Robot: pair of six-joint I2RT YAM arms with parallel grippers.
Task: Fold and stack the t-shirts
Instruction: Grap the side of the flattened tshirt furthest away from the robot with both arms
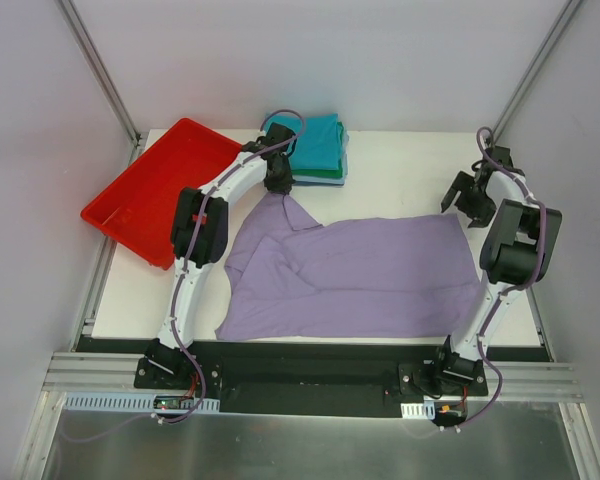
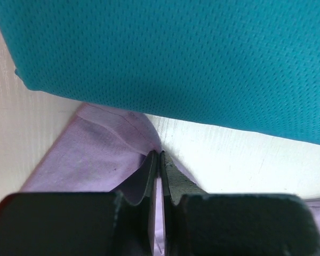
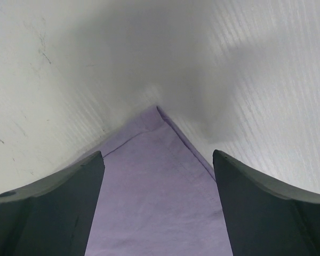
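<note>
L gripper (image 2: pixel 160 156) pinches crumpled purple tee (image 1: pixel 350 275) nr mesh-knit teal tee (image 2: pixel 176 53).

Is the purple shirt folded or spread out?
Mostly spread out: the purple shirt lies open across the table, left side rumpled, one corner pinched in the shut left claw.

The lavender shirt (image 1: pixel 350 275) is showing one plain, pale purple all over, with no print. The teal shirt (image 1: pixel 315 140) is carrying a fine pinhole mesh pattern, clearest in the left wrist view, and a green shirt (image 1: pixel 326 173) is peeking out as a thin band beneath it. The tray (image 1: pixel 150 190) is glowing bright red on the table (image 1: pixel 400 160), which is reading white with faint grey streaks. The left gripper (image 1: pixel 278 183) and right gripper (image 1: pixel 470 200) are showing black, with purple cables (image 1: pixel 285 115) looping over them
</note>
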